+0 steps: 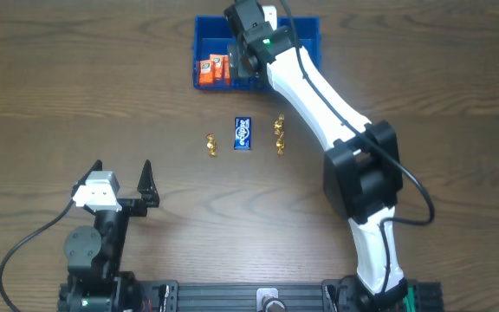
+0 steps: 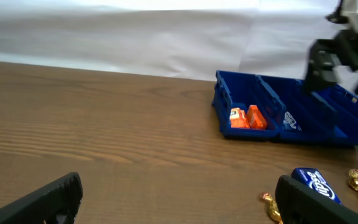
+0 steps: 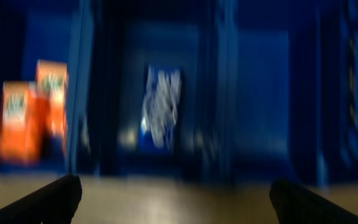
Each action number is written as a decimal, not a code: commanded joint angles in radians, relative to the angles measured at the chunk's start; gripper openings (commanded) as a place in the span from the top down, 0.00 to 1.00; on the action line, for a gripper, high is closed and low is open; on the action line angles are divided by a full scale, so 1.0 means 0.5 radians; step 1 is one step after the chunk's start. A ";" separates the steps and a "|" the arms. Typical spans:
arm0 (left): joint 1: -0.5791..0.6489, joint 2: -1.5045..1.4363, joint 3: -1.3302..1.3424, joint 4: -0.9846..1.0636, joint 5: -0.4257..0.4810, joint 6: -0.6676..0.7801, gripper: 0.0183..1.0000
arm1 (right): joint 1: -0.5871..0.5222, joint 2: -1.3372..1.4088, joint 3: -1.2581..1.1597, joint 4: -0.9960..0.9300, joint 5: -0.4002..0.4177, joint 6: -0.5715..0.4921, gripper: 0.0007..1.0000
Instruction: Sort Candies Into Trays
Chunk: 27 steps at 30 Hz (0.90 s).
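— While the right arm is stretched toward the far edge of the table [image 1: 59,87], what is its gripper doing?
— The right gripper [image 3: 178,194] hangs by the near wall of the tray [image 1: 308,39], looking into the middle compartment. Its fingers are spread wide, with nothing between them.
— And the tray itself?
— It sits at the far edge, about midway along. The orange candies [image 1: 213,69] stand in its left compartment. A blue candy [image 3: 161,107] lies in the middle one. I can't make out anything in the right one.
— What's out on the wood?
— A loose blue candy [image 1: 243,133] lies near the middle of the table, well short of the tray. The gold candies [image 1: 279,126] lie around it: one toward the left edge, and two close together toward the right edge, one nearer the tray than the other. None touch the blue one.
— The other arm?
— The left gripper [image 1: 122,169] is held well up by the near left corner, well apart from the candies. Its fingers are parted too and hold nothing.
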 commanded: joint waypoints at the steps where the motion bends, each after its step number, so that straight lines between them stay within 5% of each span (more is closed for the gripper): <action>1: 0.008 -0.013 -0.051 -0.046 0.040 -0.014 0.00 | 0.220 -0.243 0.063 -0.367 -0.059 0.320 0.00; 6: 0.008 -0.013 -0.051 -0.046 0.040 -0.014 0.00 | 0.390 -0.191 -0.061 -0.517 -0.115 0.458 0.00; 13: 0.008 -0.013 -0.051 -0.046 0.040 -0.014 0.00 | 0.378 -0.188 -0.523 -0.139 -0.233 0.463 0.00; 27: 0.008 -0.013 -0.051 -0.046 0.040 -0.014 0.00 | 0.379 -0.088 -0.860 0.268 -0.211 0.494 0.00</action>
